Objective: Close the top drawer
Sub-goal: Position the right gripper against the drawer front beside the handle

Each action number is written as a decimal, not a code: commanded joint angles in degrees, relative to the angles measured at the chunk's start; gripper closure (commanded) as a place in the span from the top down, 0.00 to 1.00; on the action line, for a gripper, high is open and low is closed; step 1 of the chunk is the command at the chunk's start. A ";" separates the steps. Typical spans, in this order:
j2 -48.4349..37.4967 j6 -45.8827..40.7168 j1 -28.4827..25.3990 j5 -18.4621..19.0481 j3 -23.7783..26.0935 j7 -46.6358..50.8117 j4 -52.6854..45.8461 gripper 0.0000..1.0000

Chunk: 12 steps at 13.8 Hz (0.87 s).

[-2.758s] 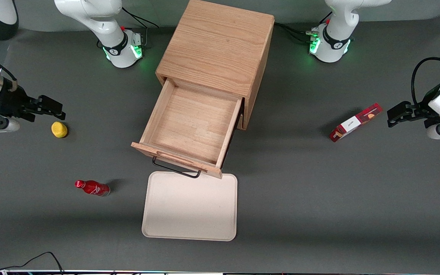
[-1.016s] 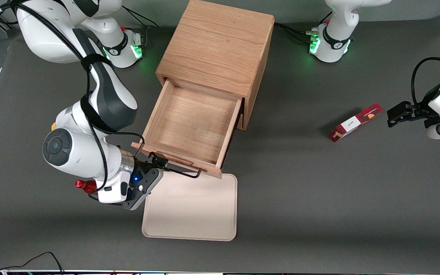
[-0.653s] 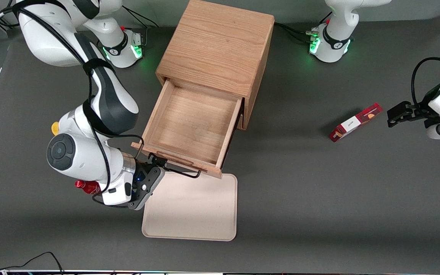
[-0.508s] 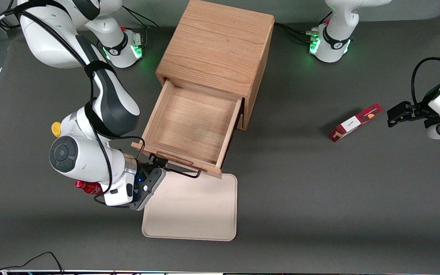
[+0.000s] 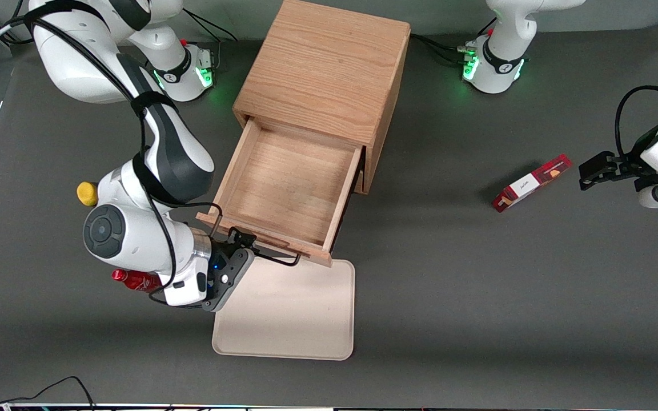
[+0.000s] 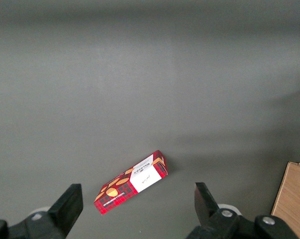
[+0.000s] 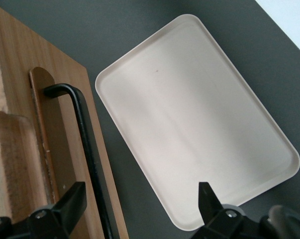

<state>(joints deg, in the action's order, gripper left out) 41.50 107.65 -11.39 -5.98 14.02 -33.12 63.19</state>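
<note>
A: Where did the top drawer (image 5: 289,188) stand — the light wood box with the black wire handle (image 5: 275,259) and the raised wooden strip on its front?

B: Pulled well out of the oak cabinet (image 5: 329,74), toward the front camera. Inside was bare wood. Its front overhung the nearest edge of the flat cream rectangular tray (image 5: 286,311), which lay on the dark grey table (image 5: 477,285) just in front of the cabinet.

A: And the gripper (image 5: 241,240)?

B: At the drawer front, at the end of the handle toward the working arm's side. Fingers spread wide, holding nothing — the wrist view showed one fingertip (image 7: 70,201) over the wooden front by the black bar (image 7: 87,149), the other (image 7: 207,196) over the tray (image 7: 189,114). Whether a finger touched the front, could not tell.

A: Anything else on the table?

B: Small yellow round object (image 5: 87,193) toward the working arm's end, partly hidden by the arm. Red bottle with a red cap (image 5: 135,279), lying on its side, nearer the front camera than the yellow one and only its far end under the wrist. Toward the parked arm's end, a red and white carton (image 5: 530,182), lying flat and well apart from the cabinet; it also showed in the left wrist view (image 6: 131,181).
</note>
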 commanded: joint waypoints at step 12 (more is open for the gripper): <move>-3.60 0.10 -1.09 -0.97 0.13 -1.07 8.16 1.00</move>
<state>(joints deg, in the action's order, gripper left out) 41.10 107.22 -11.53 -6.28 14.50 -33.45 66.00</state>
